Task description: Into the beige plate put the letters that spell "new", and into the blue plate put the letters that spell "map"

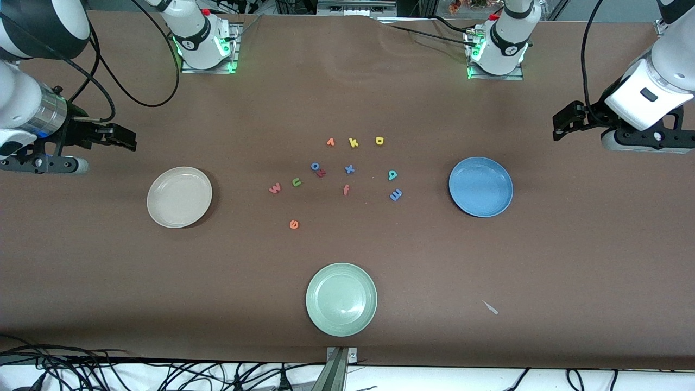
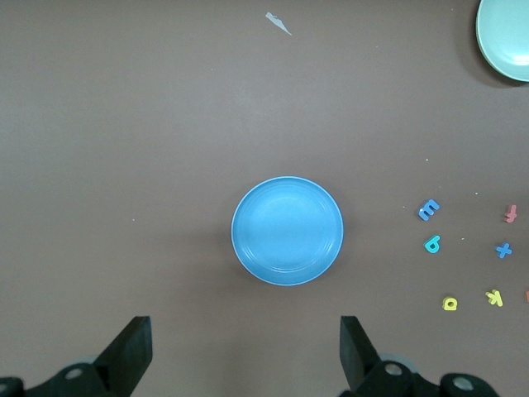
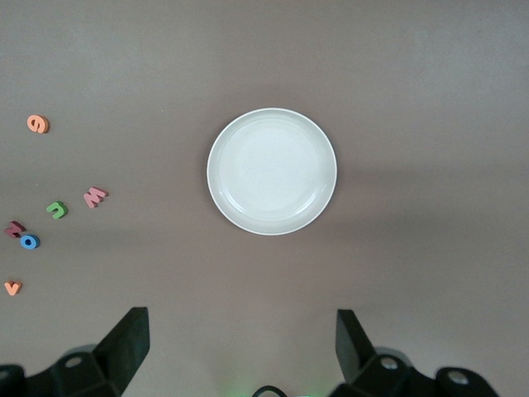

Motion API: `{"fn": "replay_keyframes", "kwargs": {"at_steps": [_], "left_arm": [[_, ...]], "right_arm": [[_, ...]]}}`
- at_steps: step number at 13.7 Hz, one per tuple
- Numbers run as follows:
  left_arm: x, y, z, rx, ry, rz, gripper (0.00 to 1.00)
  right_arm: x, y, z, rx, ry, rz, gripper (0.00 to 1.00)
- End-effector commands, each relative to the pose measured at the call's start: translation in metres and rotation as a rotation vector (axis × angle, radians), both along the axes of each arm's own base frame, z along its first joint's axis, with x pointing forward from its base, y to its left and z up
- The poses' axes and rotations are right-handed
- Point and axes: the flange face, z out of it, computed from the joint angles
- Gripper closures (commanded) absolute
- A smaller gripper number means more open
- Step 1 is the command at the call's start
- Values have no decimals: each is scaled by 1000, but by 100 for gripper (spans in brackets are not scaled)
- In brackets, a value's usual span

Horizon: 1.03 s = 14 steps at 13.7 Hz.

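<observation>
Currently L gripper (image 2: 244,351) hangs w/ jaws spread wide, nothing held, over bare table near the blue plate (image 1: 481,186) at the left arm's end. R gripper (image 3: 240,347) likewise wide apart, nothing held, over table near the beige plate (image 1: 179,196) at the right arm's end. Letters lie loose mid-table btw the plates: pinkish w (image 1: 275,188) just beside green n (image 1: 296,182), orange e (image 1: 294,224) nearer front camera; teal p (image 1: 392,174) near light-blue m (image 1: 396,194), yellow a (image 1: 379,141) farther back (beside yellow k (image 1: 353,143)). Green plate (image 1: 341,299) sits nearest camera.
</observation>
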Motion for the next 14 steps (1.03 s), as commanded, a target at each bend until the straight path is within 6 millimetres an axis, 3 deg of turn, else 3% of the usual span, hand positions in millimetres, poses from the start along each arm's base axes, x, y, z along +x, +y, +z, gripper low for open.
{"fn": "replay_keyframes", "kwargs": {"at_steps": [1, 14], "left_arm": [[2, 0, 6, 9, 4, -9, 0], [4, 0, 2, 9, 10, -6, 0]], "right_arm": [[-3, 2, 3, 16, 3, -2, 0], [-1, 2, 3, 17, -9, -8, 0]]}}
